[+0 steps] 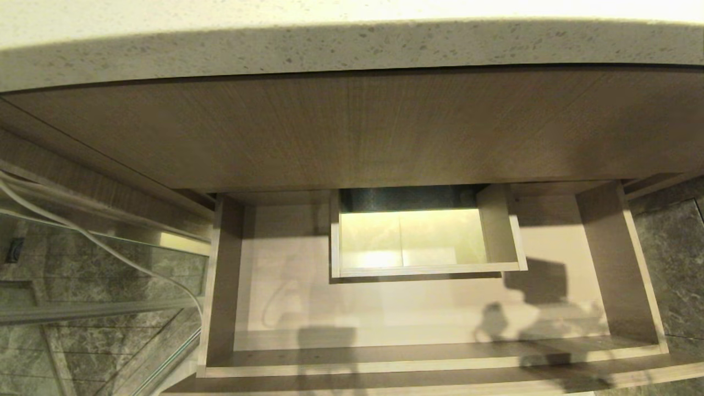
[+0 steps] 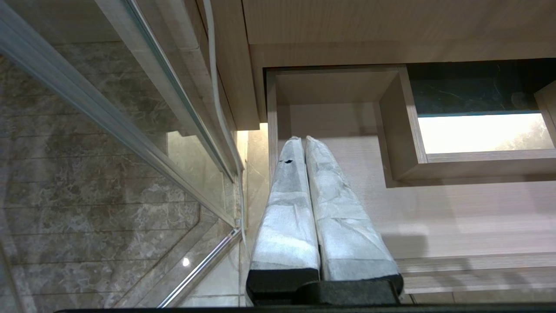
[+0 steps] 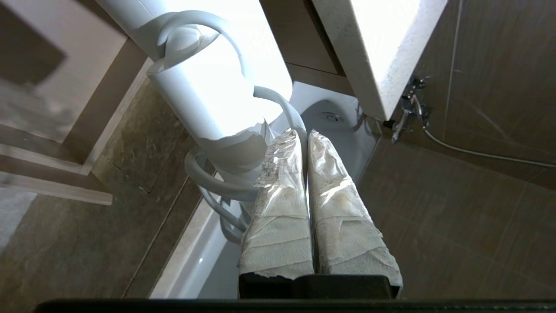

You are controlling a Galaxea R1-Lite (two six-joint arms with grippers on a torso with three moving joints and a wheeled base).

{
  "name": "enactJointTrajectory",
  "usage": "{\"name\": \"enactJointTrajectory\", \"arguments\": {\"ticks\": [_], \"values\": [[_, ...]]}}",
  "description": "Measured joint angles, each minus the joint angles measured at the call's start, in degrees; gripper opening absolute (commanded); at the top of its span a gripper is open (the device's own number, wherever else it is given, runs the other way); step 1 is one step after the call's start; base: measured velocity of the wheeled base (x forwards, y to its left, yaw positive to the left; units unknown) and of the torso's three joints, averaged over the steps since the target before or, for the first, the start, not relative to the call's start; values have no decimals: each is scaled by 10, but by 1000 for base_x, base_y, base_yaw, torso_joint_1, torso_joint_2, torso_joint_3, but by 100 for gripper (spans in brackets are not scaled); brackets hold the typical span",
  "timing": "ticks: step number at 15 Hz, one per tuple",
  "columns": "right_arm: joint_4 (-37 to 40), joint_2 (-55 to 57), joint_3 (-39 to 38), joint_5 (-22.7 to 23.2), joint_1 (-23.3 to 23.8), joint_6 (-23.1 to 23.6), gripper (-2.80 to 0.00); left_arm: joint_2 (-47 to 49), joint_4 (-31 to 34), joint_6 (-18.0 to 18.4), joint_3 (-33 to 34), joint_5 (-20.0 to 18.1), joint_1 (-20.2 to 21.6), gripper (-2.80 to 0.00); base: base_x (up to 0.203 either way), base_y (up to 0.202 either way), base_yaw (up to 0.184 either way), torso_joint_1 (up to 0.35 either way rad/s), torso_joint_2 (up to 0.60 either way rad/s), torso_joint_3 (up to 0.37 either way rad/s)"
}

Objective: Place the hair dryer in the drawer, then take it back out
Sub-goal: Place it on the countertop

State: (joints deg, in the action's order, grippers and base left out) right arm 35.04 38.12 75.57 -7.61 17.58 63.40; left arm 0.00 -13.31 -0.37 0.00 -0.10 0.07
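From the head camera I see the drawer [image 1: 429,324] pulled open and bare under the speckled countertop [image 1: 352,49]. My left gripper [image 2: 299,141] idles, fingers pressed together, over its left edge. My right gripper [image 3: 304,134] pinches the hair dryer [image 3: 208,95] by its coiled cord beside the cabinet above tiled floor [image 3: 434,226]; that thin grip could let it swing or slip.

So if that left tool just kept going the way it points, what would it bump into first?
Probably the pale floor of the drawer. The left tool, shut, points into its left compartment, with nothing visible between. Depth is hard to judge.
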Motion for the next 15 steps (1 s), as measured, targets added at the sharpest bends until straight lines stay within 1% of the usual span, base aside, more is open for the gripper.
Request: {"name": "enactJointTrajectory", "arguments": {"ticks": [3, 11, 15], "values": [[6, -8, 17, 17, 0, 3, -280, 0, 0, 0, 0, 0, 0, -280, 0, 0, 0, 0, 0, 0], [19, -23, 61, 31, 0, 11, -280, 0, 0, 0, 0, 0, 0, -280, 0, 0, 0, 0, 0, 0], [19, -25, 84, 61, 0, 19, -280, 0, 0, 0, 0, 0, 0, -280, 0, 0, 0, 0, 0, 0]]}}
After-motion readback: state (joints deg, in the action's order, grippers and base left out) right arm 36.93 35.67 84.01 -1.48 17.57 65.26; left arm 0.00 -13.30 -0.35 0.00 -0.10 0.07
